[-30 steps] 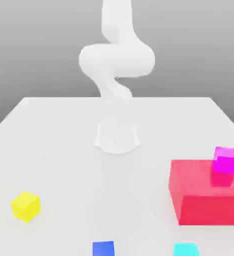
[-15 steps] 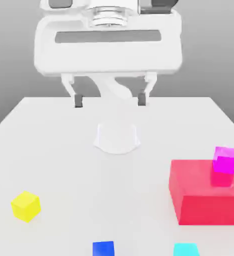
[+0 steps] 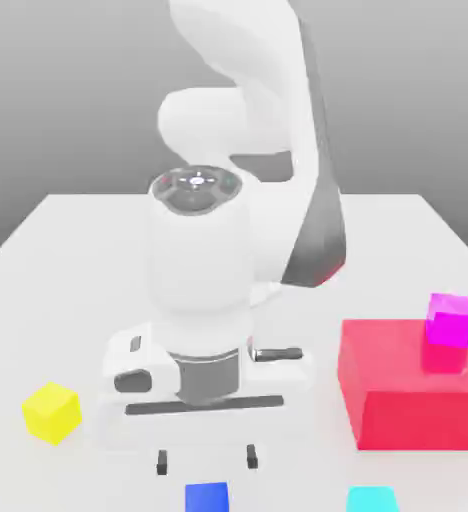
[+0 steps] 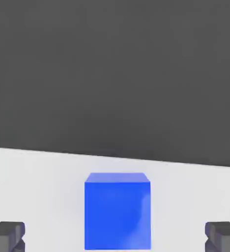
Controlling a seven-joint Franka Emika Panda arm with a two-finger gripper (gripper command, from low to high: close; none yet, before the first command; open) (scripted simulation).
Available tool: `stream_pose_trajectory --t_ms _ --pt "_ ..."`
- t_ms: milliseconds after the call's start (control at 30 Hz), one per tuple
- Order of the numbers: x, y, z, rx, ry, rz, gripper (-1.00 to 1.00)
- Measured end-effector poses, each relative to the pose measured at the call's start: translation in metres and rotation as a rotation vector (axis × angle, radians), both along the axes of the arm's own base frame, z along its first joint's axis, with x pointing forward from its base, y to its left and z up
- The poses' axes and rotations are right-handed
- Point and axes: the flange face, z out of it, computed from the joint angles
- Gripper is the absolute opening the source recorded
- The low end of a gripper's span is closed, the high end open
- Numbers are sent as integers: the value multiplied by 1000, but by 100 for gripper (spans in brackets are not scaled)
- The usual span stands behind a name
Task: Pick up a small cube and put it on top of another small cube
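Now, exterior view: the white arm (image 3: 248, 200) bends forward and down over the near half of the pale worktop (image 3: 58, 260), wrist pointing at the surface. The claw (image 3: 206, 461) hangs at roughly 6 o'clock from the arm's base, its two dark fingers (image 3: 162, 462) spread wide apart and gripping nothing.

Blue cube (image 3: 207, 497): sits on the worktop at the near edge, just below the claw and centred under the gap between the fingers. Fingertips appear slightly above and behind it, not touching. In the hand view the blue cube (image 4: 117, 210) stands square on the light surface between the two grey fingertips (image 4: 7, 234), clear space on either side of it, dark background beyond the worktop's far edge.

Other things, taking the claw as the clock's centre in the exterior view:
- Yellow cube (image 3: 51, 412) at about 9 o'clock, turned so one corner faces the camera, well apart from the claw.
- Cyan cube (image 3: 372, 499) at about 4 o'clock, at the near edge, partly cut off by the frame.
- Large red block (image 3: 398, 400) at about 2 to 3 o'clock, resting flat on the worktop.
- Small red cube (image 3: 442, 356) on top of the red block, toward the exterior view's right.
- Magenta cube (image 3: 450, 319) stacked on that small red cube, slightly twisted relative to it.
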Motion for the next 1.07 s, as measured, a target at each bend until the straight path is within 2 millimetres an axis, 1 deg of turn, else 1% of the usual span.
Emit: stream_pose_trajectory --t_ms 67,100,267,300,333,367,467,500,567,600,667,700,733,767,833,933,967,1067 --pt "-1 0 -28 -1 4 0 0" --pt "-1 0 -40 0 4 0 -100" --pt "-1 0 -40 -1 5 0 -100" --pt "-2 0 -45 0 5 0 -100" --pt "-2 0 -41 0 5 0 -100" --pt "-1 0 -32 -1 5 1 -100" --pt "-1 0 5 0 5 0 -100" --pt "-6 -12 16 -3 5 -6 -100" --pt "-26 -63 33 -13 6 -37 -100" --pt "-40 -88 40 -16 6 -54 -100" --pt "-74 -139 53 -17 8 -91 -100" --pt "-96 -165 60 -15 8 -112 -100" --pt "-122 -195 65 -10 8 -152 -100" --pt "-143 -215 67 -5 7 -180 -100" --pt "-151 -219 53 0 5 -170 -100" --pt "-153 -218 20 2 5 -164 -100" --pt "-154 -218 11 1 5 -164 100" --pt "-154 -218 11 1 5 -164 100"
